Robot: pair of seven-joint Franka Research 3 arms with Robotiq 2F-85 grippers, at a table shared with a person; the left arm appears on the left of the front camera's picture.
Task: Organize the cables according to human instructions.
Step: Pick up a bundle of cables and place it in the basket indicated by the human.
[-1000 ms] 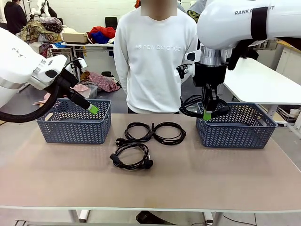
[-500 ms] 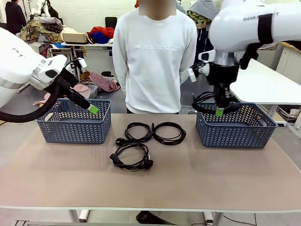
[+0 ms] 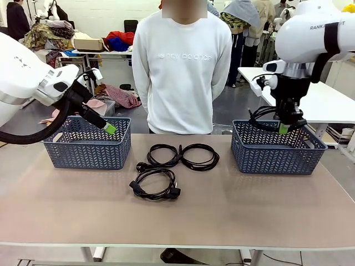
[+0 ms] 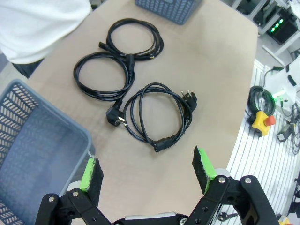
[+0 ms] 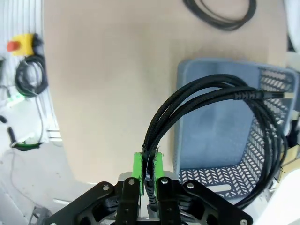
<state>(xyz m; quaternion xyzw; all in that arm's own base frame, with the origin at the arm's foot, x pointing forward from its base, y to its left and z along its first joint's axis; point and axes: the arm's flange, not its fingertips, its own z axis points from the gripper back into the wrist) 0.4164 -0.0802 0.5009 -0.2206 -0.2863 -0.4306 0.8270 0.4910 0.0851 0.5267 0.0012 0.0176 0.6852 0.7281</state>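
Three coiled black cables lie mid-table: two side by side point(image 3: 163, 154) point(image 3: 199, 156) and one nearer the front point(image 3: 155, 184). The left wrist view shows the same ones point(image 4: 136, 40) point(image 4: 101, 75) point(image 4: 159, 115). My right gripper point(image 3: 284, 128) is shut on a fourth cable point(image 3: 265, 116), whose loop hangs over the right blue basket point(image 3: 277, 151). Seen from the right wrist, the green pads point(image 5: 137, 171) pinch that cable point(image 5: 220, 103) above the basket point(image 5: 211, 140). My left gripper point(image 3: 108, 128) hangs open and empty over the left blue basket point(image 3: 87, 144), its gripper point(image 4: 147, 171) spread wide.
A person in a white sweatshirt point(image 3: 183, 66) stands at the far side between the baskets, hands behind the back. Bare tabletop point(image 3: 183, 221) stretches in front of the cables. A white table point(image 3: 316, 100) stands behind the right basket.
My right arm has carried its cable rightward, from the right basket's left edge to above the basket's middle. The left arm and the three table cables have not moved.
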